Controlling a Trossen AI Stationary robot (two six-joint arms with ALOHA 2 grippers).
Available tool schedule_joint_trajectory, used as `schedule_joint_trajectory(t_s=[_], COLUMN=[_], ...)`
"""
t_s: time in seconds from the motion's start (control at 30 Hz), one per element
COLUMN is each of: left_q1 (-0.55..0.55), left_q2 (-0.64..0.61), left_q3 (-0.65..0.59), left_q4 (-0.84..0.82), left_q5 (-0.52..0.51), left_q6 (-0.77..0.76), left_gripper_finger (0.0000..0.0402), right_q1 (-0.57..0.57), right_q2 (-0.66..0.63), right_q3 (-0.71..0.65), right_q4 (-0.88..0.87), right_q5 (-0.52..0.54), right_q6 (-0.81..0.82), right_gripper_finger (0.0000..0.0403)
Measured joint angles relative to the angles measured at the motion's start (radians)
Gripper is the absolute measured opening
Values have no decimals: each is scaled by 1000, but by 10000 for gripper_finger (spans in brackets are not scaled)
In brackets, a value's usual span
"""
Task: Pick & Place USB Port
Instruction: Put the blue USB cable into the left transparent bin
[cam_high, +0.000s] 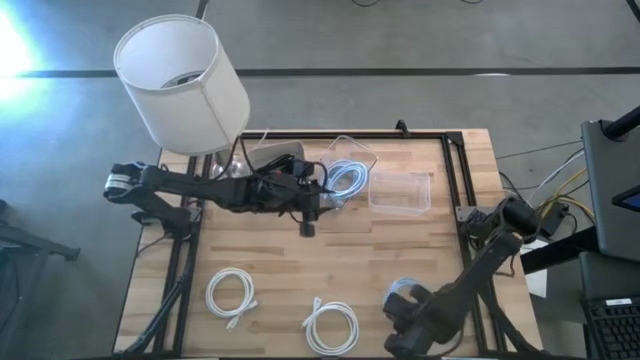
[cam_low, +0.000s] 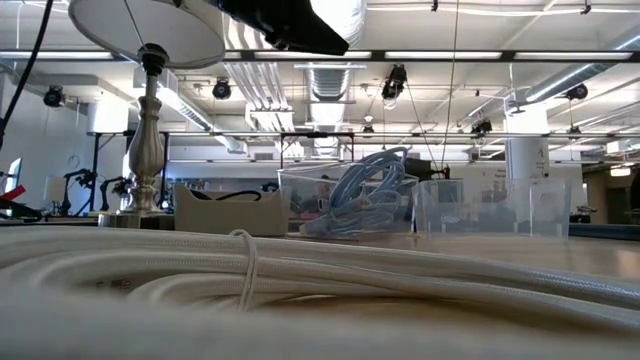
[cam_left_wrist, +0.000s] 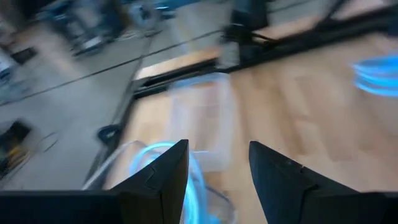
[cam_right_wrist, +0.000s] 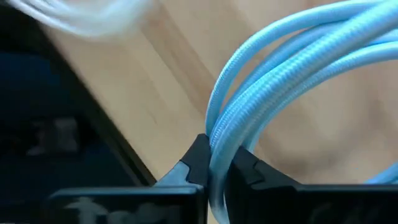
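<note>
A light-blue coiled USB cable (cam_right_wrist: 292, 62) is in my right gripper (cam_right_wrist: 217, 158), which is shut on it near the table's near edge (cam_high: 405, 300). My left gripper (cam_high: 308, 226) hovers over the table's middle, open and empty (cam_left_wrist: 217, 155). It is just near-side of a clear bin (cam_high: 350, 165) that holds more blue cables (cam_low: 360, 190). A second clear bin (cam_high: 401, 192) beside it looks empty. Two white cable coils (cam_high: 232, 293) (cam_high: 332, 325) lie on the wood near the near edge. My right gripper pinches several strands of the blue coil's loop (cam_right_wrist: 219, 134) between its two fingers. The strands run through the gap and curve away beyond the fingertips. Whether the coil rests on the wood or is lifted, I cannot tell.
A table lamp with a white shade (cam_high: 182, 80) stands at the far left corner beside a grey box (cam_high: 275, 155). A dark frame rail (cam_high: 455, 180) runs along the table's right side. Bare wood (cam_high: 400, 250) lies between the bins and the near coils.
</note>
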Motion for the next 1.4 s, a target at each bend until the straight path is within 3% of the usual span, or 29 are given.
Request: schedule_joint_trajectory(t_s=[0.27, 0.43, 0.53, 0.8, 1.17, 1.4], left_q1=[-8, -32, -51, -77, -77, -77], left_q2=[0, 2, 6, 5, 5, 5], left_q3=[-52, -106, -158, -243, -246, -245], left_q4=[-31, 18, 149, 516, 527, 557], left_q5=[398, 418, 406, 385, 376, 374], left_q6=[177, 258, 267, 313, 434, 467], left_gripper_finger=[172, 172, 172, 172, 172, 172], right_q1=[-4, -13, -35, -149, -259, -305], right_q2=[-138, -199, -224, -235, -221, -212], right_q3=[3, -16, -19, -41, -42, -42], right_q4=[-2, 4, 13, 135, 335, 430], right_q5=[338, 506, 561, 560, 526, 424], right_q6=[-294, -443, -545, -752, -791, -822], right_gripper_finger=[14, 14, 14, 14, 13, 13])
